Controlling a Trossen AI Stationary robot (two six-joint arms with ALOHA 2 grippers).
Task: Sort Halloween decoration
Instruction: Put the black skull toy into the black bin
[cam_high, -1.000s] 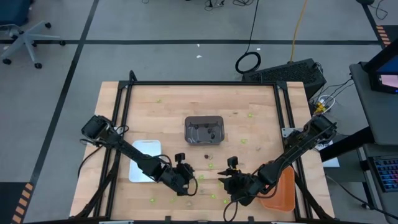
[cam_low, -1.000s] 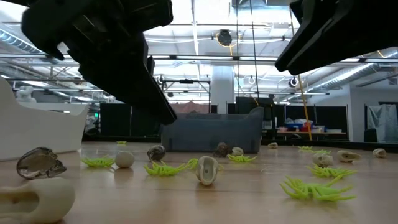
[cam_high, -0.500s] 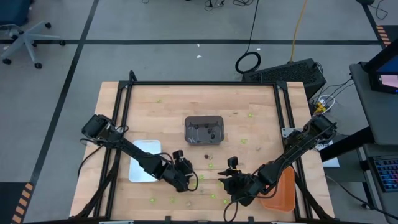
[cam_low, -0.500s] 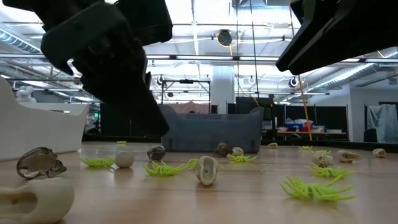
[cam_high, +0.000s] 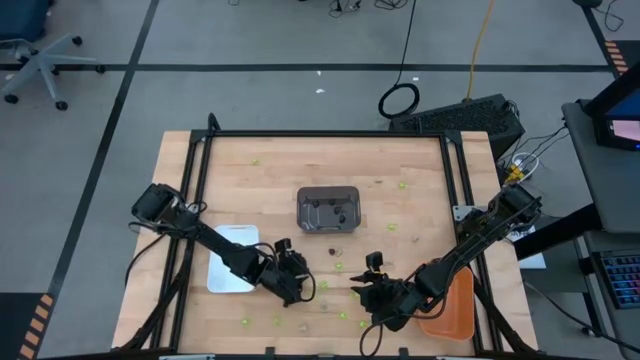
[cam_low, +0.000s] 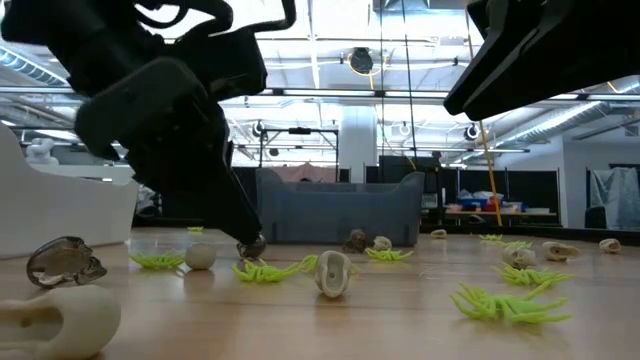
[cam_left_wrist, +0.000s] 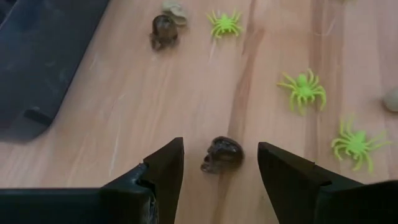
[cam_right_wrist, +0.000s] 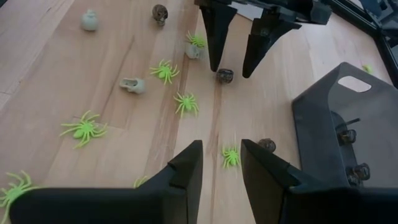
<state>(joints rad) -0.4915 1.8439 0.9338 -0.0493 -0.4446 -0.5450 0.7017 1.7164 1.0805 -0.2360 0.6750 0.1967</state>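
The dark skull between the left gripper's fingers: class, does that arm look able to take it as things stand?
Probably yes. The left gripper is open, with the dark skull on bare table between its fingers; the nearest green spider lies clear.

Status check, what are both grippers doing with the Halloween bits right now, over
Left gripper open, straddling a dark skull, not gripping. Right gripper empty, hovering over a green spider. Nothing in the way.

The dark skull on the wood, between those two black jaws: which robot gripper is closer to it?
The left gripper. Its open jaws stand either side of the dark skull, not touching. The right gripper waits farther off, with nothing between its jaws.
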